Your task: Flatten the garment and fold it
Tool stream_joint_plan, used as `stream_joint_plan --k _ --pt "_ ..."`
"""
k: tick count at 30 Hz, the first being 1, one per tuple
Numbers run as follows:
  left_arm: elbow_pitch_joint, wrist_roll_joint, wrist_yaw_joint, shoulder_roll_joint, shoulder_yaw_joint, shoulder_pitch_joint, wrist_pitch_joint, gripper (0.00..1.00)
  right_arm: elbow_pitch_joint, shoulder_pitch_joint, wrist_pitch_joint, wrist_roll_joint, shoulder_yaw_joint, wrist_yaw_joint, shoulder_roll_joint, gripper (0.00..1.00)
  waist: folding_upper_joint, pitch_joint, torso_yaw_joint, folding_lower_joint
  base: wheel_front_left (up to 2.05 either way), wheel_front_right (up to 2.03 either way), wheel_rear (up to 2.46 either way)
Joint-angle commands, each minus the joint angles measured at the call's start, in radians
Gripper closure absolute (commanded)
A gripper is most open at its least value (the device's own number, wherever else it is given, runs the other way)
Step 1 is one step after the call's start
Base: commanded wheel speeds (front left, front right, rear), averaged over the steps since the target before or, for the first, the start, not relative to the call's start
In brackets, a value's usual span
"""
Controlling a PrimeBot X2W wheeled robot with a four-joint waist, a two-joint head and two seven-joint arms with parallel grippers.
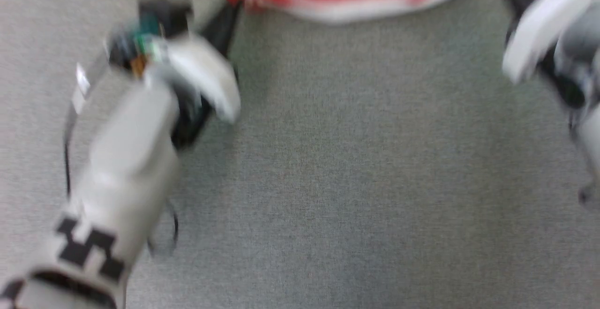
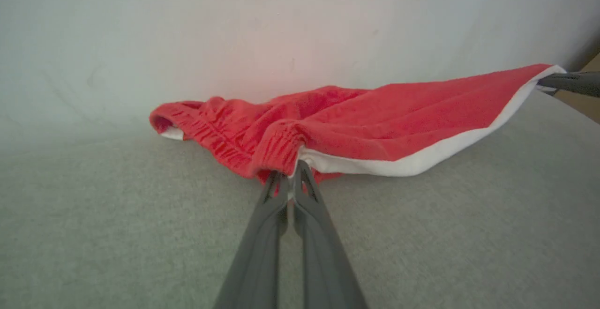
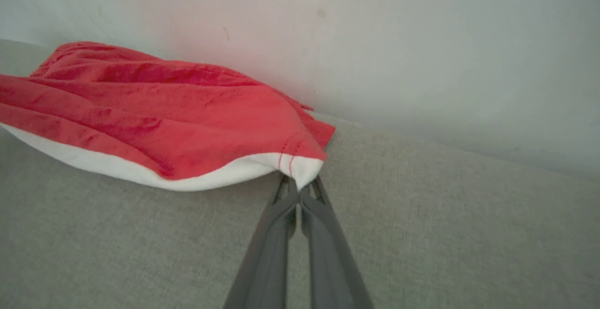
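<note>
1. The garment (image 2: 375,121) lies on the grey cloth surface (image 2: 117,229), close against the pale wall (image 2: 281,27). It is bunched at the elastic waistband, and its white-edged side is stretched between our two grippers.
2. Our left gripper (image 2: 291,170) is clamped on the waistband corner. Our right gripper (image 3: 300,184) is clamped on the white hem corner.
3. We judge the step in hand to be spreading it flat. We should draw both corners toward us at an even pace, low over the surface, with the edge taut but not strained.
4. The thin fabric may slip from a grip or drag into folds, so we should let go only once the far half lies smooth.
</note>
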Motion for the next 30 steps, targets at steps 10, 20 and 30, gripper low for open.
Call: stream_joint_plan --k 10,20,30 --pt "-0.128 -0.091 -0.007 0.11 -0.134 0.386 -0.003 1.0 -0.128 0.353 0.087 0.169 0.123 -0.002 -0.173 1.0 0.0 -0.287 0.01 0.0002 0.0 0.0 0.0" --pt "-0.365 -0.125 0.068 0.185 -0.176 0.665 0.031 1.0 -0.271 0.626 0.239 0.258 0.107 -0.002 -0.302 1.0 0.0 -0.424 0.021 0.0002 0.0 0.0 0.0" --pt "-0.637 -0.156 0.171 0.241 -0.242 0.929 0.083 1.0 -0.399 0.992 0.438 0.301 -0.055 -0.002 -0.399 1.0 0.0 -0.499 0.033 0.0002 0.0 0.0 0.0"
